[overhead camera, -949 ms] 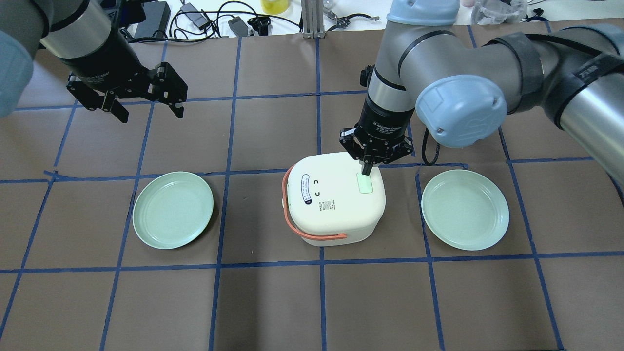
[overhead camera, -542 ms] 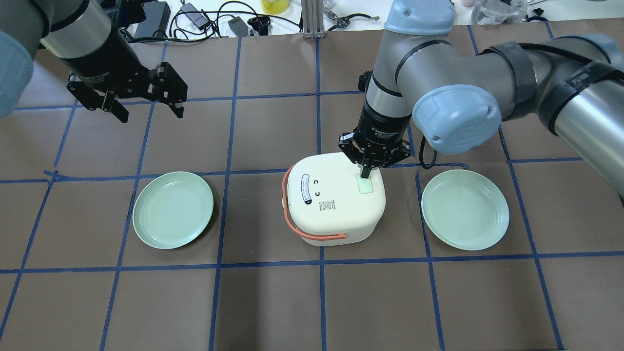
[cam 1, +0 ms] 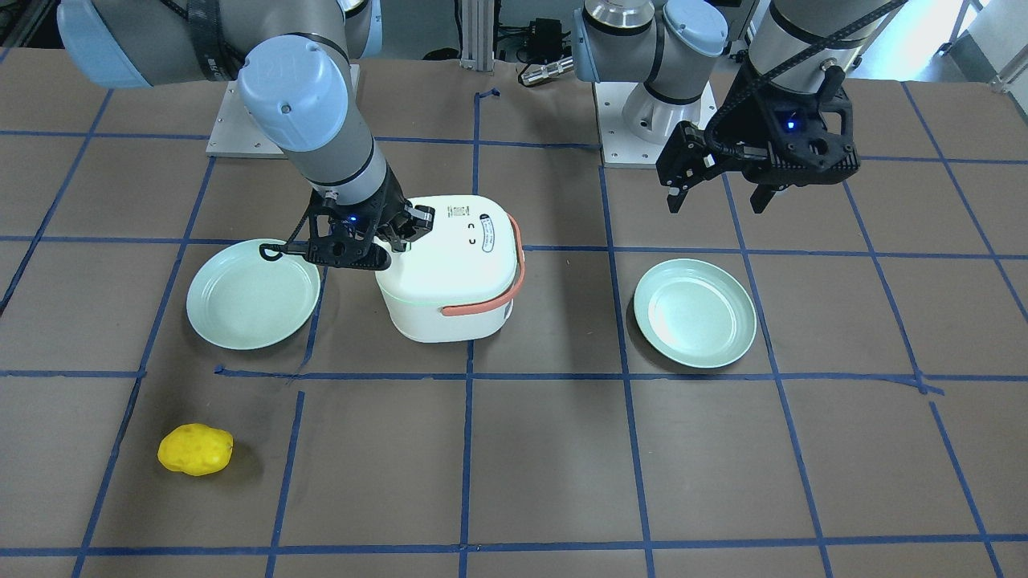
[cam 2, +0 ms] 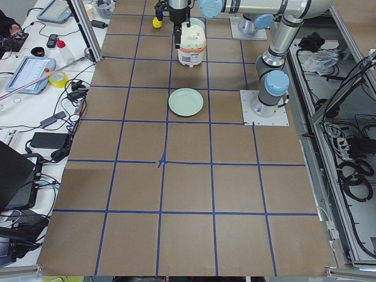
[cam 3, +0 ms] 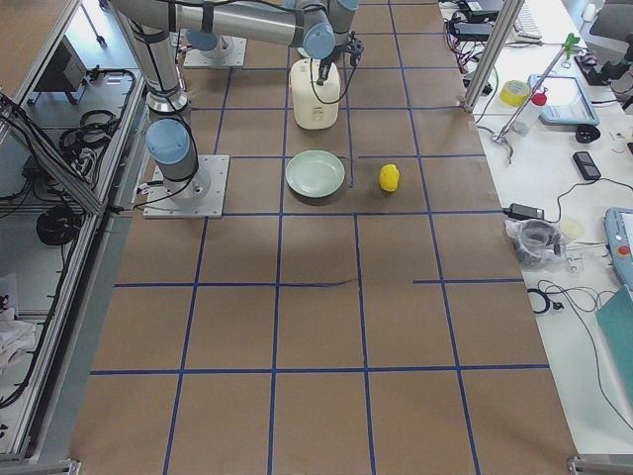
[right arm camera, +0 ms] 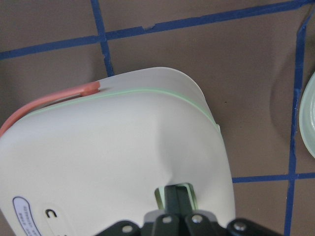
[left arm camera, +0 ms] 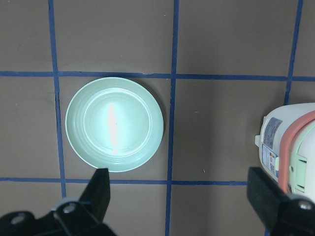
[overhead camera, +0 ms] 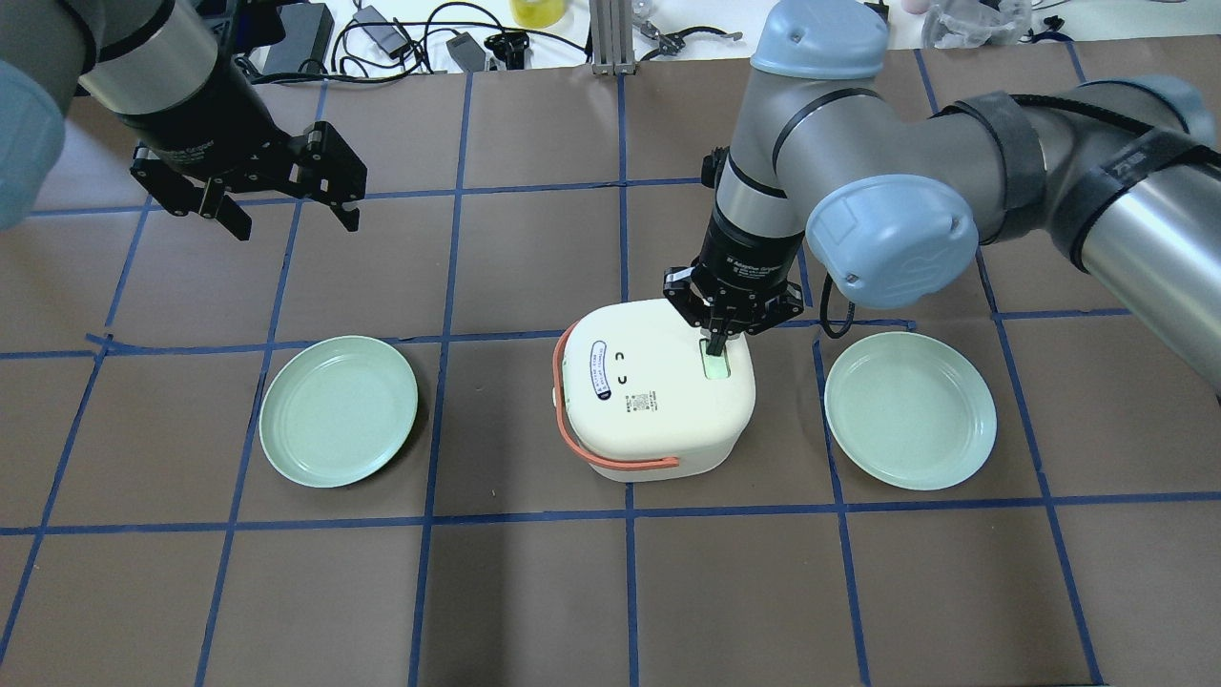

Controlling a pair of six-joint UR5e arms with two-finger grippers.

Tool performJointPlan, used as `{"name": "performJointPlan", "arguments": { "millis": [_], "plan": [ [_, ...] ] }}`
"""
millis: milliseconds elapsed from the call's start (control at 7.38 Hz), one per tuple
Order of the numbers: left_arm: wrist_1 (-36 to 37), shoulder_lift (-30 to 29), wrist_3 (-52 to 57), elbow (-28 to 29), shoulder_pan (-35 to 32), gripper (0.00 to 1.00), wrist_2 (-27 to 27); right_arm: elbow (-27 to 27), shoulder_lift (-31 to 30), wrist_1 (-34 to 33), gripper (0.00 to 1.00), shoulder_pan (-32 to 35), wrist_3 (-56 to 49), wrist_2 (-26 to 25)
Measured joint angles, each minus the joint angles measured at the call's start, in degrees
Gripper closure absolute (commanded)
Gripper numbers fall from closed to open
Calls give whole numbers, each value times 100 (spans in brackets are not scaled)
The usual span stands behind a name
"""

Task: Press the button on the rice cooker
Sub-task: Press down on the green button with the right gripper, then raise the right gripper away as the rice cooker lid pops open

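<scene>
White cooker (overhead camera: pixel 653 391) in the middle of the table (overhead camera: pixel 534 592), lid shut, between the left plate (overhead camera: pixel 339 410) and the right plate (overhead camera: pixel 909 410). On its lid, a pale green button (overhead camera: pixel 713 367), mostly hidden under the right gripper (overhead camera: pixel 715 345): fingers squeezed together, tips down on it. Far off, high over the table, the left gripper (overhead camera: pixel 291 221): fingers spread wide, holding nothing. Past the right plate, away from the robot, a yellow lump (cam 1: pixel 195 449), too small to tell what. Hidden under the right arm in the overhead view.
</scene>
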Motion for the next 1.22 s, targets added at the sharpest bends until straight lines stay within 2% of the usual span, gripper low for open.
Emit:
{"name": "performJointPlan", "arguments": {
  "millis": [136,271,407,542,678,1220],
  "plan": [
    [0,0,0,0,0,0,0,-17,-2,-5,89,0,17,-7],
    [0,0,0,0,0,0,0,-81,-25,-6,35,0,94,-29],
    [0,0,0,0,0,0,0,-178,-65,0,25,0,254,-36],
    [0,0,-2,0,0,0,0,-337,-105,10,10,0,421,-43],
    [0,0,-4,0,0,0,0,-533,-131,42,0,-1,515,-86],
    [0,0,0,0,0,0,0,-1043,-161,275,0,-127,452,-642]
  ]
}}
